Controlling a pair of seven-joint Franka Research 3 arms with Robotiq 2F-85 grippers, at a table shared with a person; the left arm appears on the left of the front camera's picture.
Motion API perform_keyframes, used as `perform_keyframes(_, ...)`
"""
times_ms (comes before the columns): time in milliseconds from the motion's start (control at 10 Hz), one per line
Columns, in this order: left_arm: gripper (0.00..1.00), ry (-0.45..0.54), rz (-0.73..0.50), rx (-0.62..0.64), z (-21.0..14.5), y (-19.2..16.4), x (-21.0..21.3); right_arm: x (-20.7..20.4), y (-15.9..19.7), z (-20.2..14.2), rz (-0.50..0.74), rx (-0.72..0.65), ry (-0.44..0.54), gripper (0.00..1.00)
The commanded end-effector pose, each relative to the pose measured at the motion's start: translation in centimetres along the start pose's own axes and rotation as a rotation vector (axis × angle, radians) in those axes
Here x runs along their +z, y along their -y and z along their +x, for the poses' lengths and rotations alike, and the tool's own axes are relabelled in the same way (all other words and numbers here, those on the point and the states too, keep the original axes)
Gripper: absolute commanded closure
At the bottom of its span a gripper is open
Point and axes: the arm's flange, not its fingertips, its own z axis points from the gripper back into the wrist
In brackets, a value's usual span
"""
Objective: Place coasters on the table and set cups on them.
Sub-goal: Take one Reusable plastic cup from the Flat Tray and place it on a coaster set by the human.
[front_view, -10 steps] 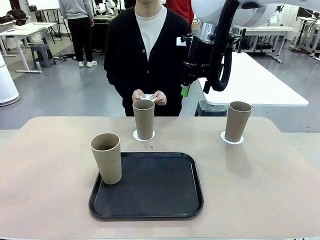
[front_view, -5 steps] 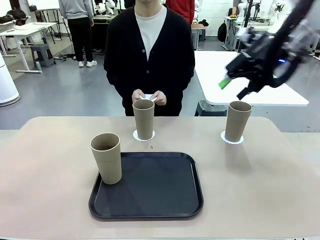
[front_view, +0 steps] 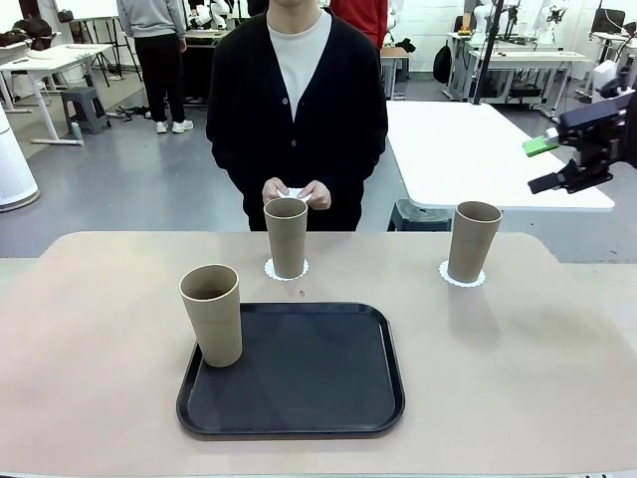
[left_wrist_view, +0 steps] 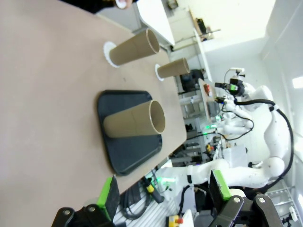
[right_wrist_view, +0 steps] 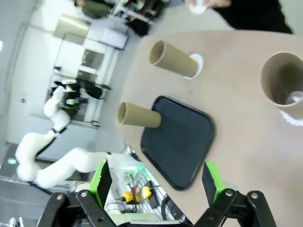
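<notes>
Two of three done: middle cup sits on middle coaster, frame center; right cup on right coaster, center right, both on table. Left to do: third cup stands on tray edge, lower left; last coaster is in person's hands, top center. Right gripper upper right, jaws apart, empty. Left gripper jaws apart, empty.

Cup on tray's left corner, 2 far cups with open table between, tray's right half free
</notes>
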Motion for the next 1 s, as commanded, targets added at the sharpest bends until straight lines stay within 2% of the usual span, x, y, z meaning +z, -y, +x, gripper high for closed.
perform_keyframes(0,0.00,0.005,-0.009,-0.008,-0.1,0.1,0.1,1.9,2.7,0.9,0.105,-0.013,0.019,0.00)
perform_keyframes(200,0.00,0.005,-0.009,-0.008,-0.1,0.1,0.1,3.7,5.4,0.2,0.162,-0.105,0.044,0.00)
perform_keyframes(400,0.00,0.005,-0.009,-0.008,-0.1,0.1,0.1,5.1,6.9,-1.0,0.165,-0.220,0.024,0.00)
perform_keyframes(700,0.00,0.005,-0.009,-0.008,-0.1,0.1,0.1,5.6,7.1,-3.6,0.130,-0.236,-0.053,0.00)
perform_keyframes(900,0.00,0.005,-0.009,-0.008,-0.1,0.1,0.1,6.1,7.6,-5.6,0.134,-0.270,-0.067,0.00)
